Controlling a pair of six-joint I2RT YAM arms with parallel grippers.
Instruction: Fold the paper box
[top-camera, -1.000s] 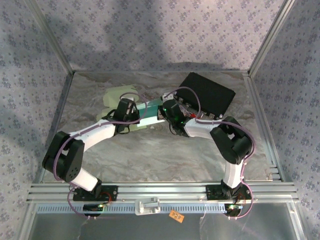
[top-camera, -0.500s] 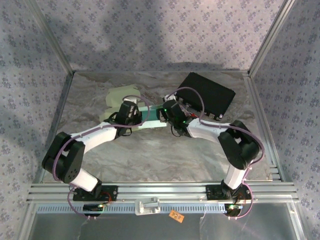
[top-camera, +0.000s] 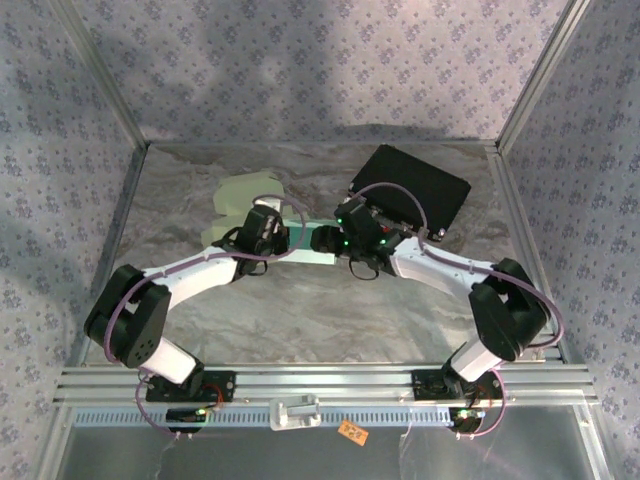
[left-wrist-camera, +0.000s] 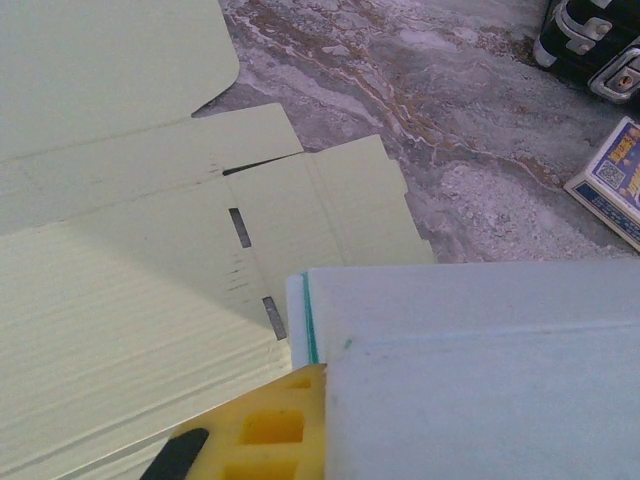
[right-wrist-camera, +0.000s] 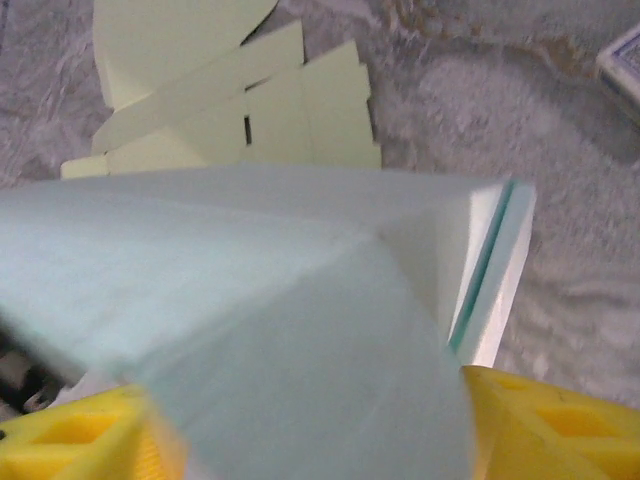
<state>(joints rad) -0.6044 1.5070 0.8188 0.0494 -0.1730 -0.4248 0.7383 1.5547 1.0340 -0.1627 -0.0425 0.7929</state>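
Currently the left claw (top-camera: 272, 232) is pinching the box (top-camera: 303, 243) at mid-table, while the right claw (top-camera: 327, 240), at its 3 o'clock end, is standing spread wide around it. Green card (top-camera: 240, 195) is lying at 10 o'clock.

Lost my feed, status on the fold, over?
Left claw shut on paper box. Right claw open, box between fingers. Flat green carton lies beside.

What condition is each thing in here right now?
Pale blue paper box: partly folded, held up.
Pale yellow-green flat cardboard sheet: unfolded, lying flat.
Black rectangular case: closed.
Left gripper: shut on the box.
Right gripper: fingers flank the box; grip unclear.
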